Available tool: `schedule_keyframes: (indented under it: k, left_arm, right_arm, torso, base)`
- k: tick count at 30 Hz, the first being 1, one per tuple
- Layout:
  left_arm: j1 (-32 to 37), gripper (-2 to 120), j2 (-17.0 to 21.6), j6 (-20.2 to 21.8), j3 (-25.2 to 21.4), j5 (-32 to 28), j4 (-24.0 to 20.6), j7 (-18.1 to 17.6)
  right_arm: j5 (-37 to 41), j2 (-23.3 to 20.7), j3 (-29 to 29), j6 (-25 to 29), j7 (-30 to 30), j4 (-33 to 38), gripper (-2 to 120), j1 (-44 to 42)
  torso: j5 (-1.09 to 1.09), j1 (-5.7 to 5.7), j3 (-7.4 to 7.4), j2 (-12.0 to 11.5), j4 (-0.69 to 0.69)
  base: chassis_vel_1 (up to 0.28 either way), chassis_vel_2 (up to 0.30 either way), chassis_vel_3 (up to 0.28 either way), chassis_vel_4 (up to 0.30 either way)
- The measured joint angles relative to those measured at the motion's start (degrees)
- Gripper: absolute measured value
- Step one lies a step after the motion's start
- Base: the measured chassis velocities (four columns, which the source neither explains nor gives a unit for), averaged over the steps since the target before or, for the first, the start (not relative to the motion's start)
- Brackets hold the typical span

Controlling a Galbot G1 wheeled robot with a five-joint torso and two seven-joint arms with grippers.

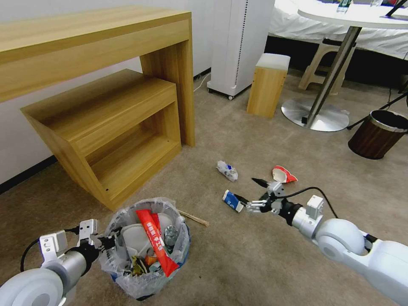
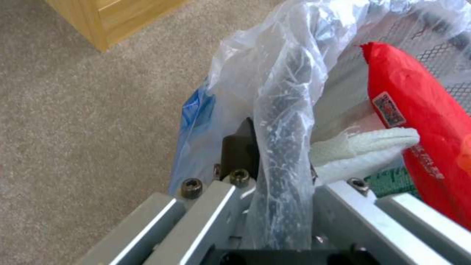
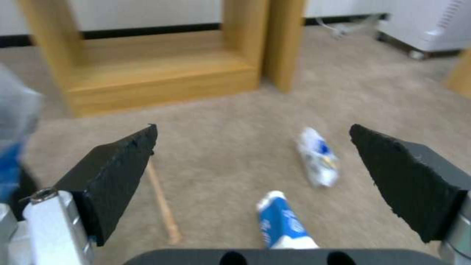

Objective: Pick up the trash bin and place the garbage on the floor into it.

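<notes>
Left gripper (image 1: 111,240): lowest at the left in the head view, pinching the rim of the trash bin (image 1: 146,278), fingers clamped on the bag-covered edge (image 2: 282,154).
Trash bin: on the floor (image 1: 238,259) in front of the wooden shelf unit (image 1: 110,140); lined with a crinkly clear bag with blue patches.
Bin contents: long red wrapper (image 1: 156,242), white slipper (image 2: 365,147), plastic bottle (image 1: 170,236), and smaller litter.
Right gripper (image 1: 250,194): well above the carpet, fingers spread wide, holding nothing.
Blue-and-white carton (image 1: 233,200): flattened, on the floor well below the right gripper.
Crumpled white-and-blue wrapper (image 1: 227,170): on the floor beyond the carton (image 3: 319,162).
Red-and-white paper cup (image 1: 283,174): crushed, also on the floor.
Wooden stick (image 1: 193,218): on the carpet just beside the bin.
Brown bin (image 1: 376,135): far right, well apart.
</notes>
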Motion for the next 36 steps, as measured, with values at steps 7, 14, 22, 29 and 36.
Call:
schedule_keyframes:
  k: [7, 14, 22, 29, 36]
  left_arm:
    - [0.3, 0, -0.4, -0.4, -0.1, 1.6, -0.4, 1.0]
    - [0.4, 0, -1.2, -0.5, -0.3, 2.2, -0.8, 1.2]
    - [1.2, 0, -1.5, -0.5, -1.1, 2.6, -1.8, 1.3]
    - [1.3, 0, -2.0, -0.5, -1.2, 3.1, -1.9, 1.6]
    - [1.1, 0, -2.3, -0.6, -1.1, 3.6, -1.6, 1.7]
  right_arm:
    - [-3.4, 2.0, 9.0, 1.8, 5.9, -2.9, 100, -6.7]
    - [-5.9, 2.6, 11.6, 4.6, 5.4, -4.8, 100, -8.3]
    - [-7.6, 6.2, 12.8, 4.5, 5.5, -7.0, 100, -6.4]
    - [-8.1, 7.2, 12.5, 4.5, 4.7, -8.5, 100, -5.0]
    - [-8.7, 7.8, 12.2, 4.6, 3.4, -9.8, 100, -4.3]
  torso:
    - [0.02, 0.0, 0.0, 0.0, 0.01]
    - [0.01, 0.0, 0.0, 0.0, 0.01]
    - [0.02, 0.0, 0.0, 0.0, 0.01]
    - [0.01, 0.0, 0.0, 0.0, 0.01]
    - [0.01, 0.0, 0.0, 0.0, 0.0]
  base:
    - [0.0, 0.0, 0.0, 0.0]
    - [0.0, 0.0, 0.0, 0.0]
    - [0.0, 0.0, 0.0, 0.0]
    - [0.0, 0.0, 0.0, 0.0]
    - [-0.032, 0.035, 0.025, -0.028]
